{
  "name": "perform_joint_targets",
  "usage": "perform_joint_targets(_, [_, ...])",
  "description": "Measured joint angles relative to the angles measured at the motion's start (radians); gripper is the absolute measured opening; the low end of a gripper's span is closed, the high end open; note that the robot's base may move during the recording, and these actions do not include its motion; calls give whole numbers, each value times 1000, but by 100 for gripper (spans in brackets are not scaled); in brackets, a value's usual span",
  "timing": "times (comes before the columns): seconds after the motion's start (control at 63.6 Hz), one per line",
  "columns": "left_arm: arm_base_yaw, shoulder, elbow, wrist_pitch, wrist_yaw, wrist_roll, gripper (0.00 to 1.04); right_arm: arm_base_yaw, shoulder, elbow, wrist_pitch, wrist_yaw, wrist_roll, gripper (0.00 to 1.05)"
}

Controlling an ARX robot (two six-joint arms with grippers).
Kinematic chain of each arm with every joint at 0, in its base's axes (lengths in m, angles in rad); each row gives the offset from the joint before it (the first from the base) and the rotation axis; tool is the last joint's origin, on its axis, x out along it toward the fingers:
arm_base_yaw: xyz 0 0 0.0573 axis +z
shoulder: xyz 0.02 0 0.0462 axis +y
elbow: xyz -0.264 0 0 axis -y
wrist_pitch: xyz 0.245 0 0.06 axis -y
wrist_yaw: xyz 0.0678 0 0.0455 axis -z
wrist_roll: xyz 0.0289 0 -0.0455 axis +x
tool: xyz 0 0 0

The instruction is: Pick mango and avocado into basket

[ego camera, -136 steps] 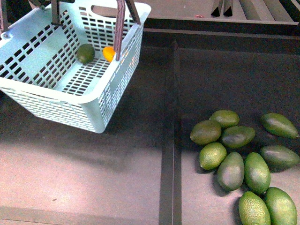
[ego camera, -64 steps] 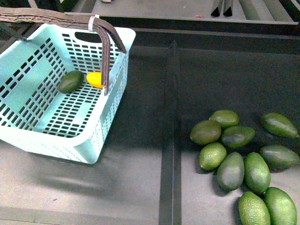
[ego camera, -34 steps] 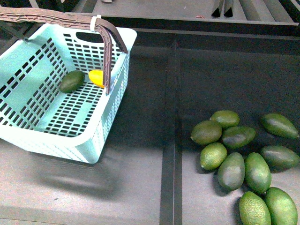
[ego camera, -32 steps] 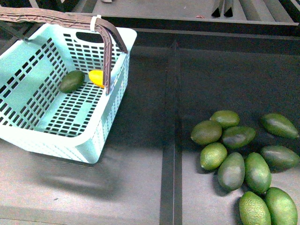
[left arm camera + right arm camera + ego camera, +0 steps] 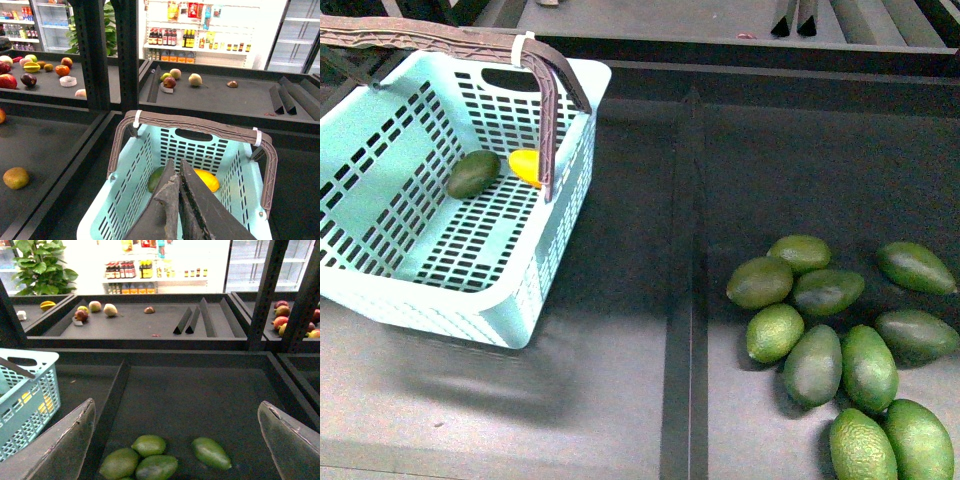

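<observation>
The teal basket (image 5: 380, 130) rests on the dark shelf at the left in the front view, its brown handle (image 5: 548, 110) up. Inside it lie the dark green avocado (image 5: 473, 173) and the yellow mango (image 5: 526, 166), side by side. Neither gripper shows in the front view. In the left wrist view my left gripper (image 5: 176, 172) is shut and empty, above the basket (image 5: 135, 180), with the avocado (image 5: 155, 179) and mango (image 5: 206, 180) partly hidden behind its fingers. In the right wrist view my right gripper (image 5: 177, 422) is open and empty above the shelf.
Several loose green avocados (image 5: 820, 340) lie in a heap at the right of the shelf, also in the right wrist view (image 5: 150, 457). A raised divider (image 5: 685, 260) runs down the shelf's middle. Other shelves with fruit (image 5: 30, 67) stand behind.
The basket, tilted and lifted 2.1 s ago, has come down to the left and lies flat on the shelf; over the last second it has barely moved. Its handle stays up.
</observation>
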Motion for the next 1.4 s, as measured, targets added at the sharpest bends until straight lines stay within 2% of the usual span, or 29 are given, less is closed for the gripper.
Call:
perform_joint_targets(0.424, [0, -330, -4, -307, 0, 2, 2, 0, 0, 0, 0, 0, 0, 96])
perform_joint_targets(0.975, [0, -550, -4, -525, 0, 2, 2, 0, 0, 0, 0, 0, 0, 96])
perform_joint_targets(1.069, [0, -686, -4, -686, 0, 3, 2, 0, 0, 0, 0, 0, 0, 96])
perform_joint_targets(1.399, [0, -718, -4, -698, 0, 3, 2, 0, 0, 0, 0, 0, 0, 96])
